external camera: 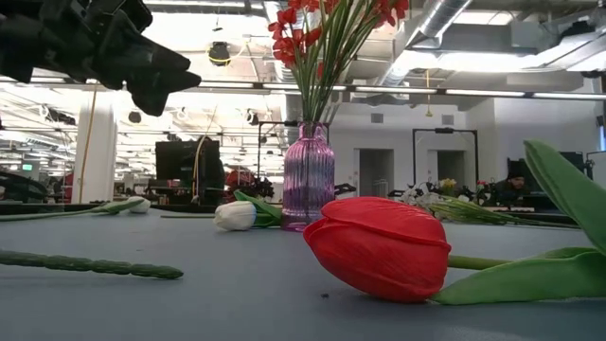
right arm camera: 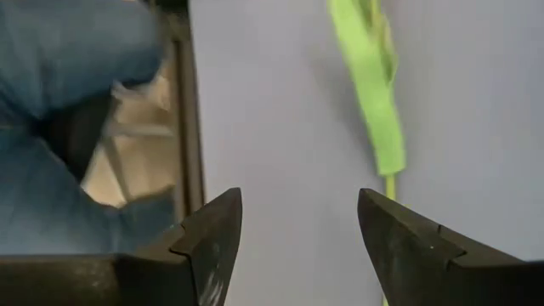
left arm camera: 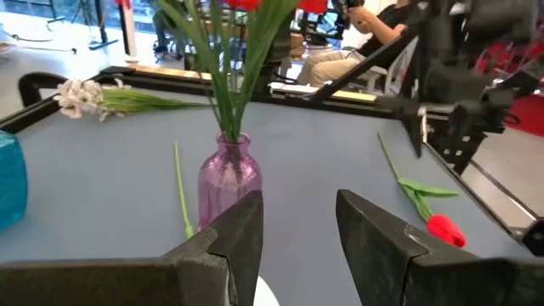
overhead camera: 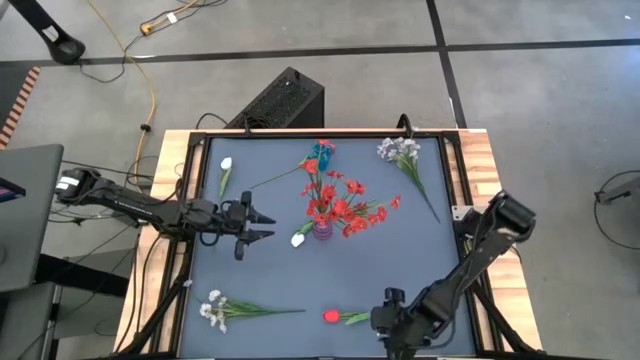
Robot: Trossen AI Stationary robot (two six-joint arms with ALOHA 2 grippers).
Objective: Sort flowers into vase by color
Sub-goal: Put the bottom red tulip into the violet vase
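The purple vase (overhead camera: pixel 322 230) (external camera: pixel 308 175) (left arm camera: pixel 228 183) stands mid-table and holds several red flowers (overhead camera: pixel 340 205). A white tulip (overhead camera: pixel 298 239) (external camera: pixel 237 216) lies on the table against its left side. My left gripper (overhead camera: pixel 268 225) (left arm camera: pixel 297 212) (external camera: pixel 175 76) is open and hovers above the table, just left of that tulip. A red tulip (overhead camera: pixel 331 316) (external camera: pixel 379 246) (left arm camera: pixel 446 229) lies near the near edge. My right gripper (overhead camera: pixel 378 318) (right arm camera: pixel 297 208) is open over its leaf and stem (right arm camera: pixel 376 93). Another white tulip (overhead camera: pixel 226 165) and two whitish sprays (overhead camera: pixel 400 150) (overhead camera: pixel 214 308) lie apart.
A teal vase (overhead camera: pixel 320 155) (left arm camera: pixel 8 183) stands near the far edge, with a long green stem (overhead camera: pixel 275 177) (left arm camera: pixel 180 187) lying on the table beside it. The table has a raised dark frame (overhead camera: pixel 190 200). A person's blue-clad legs (right arm camera: pixel 76 93) show beyond the near edge.
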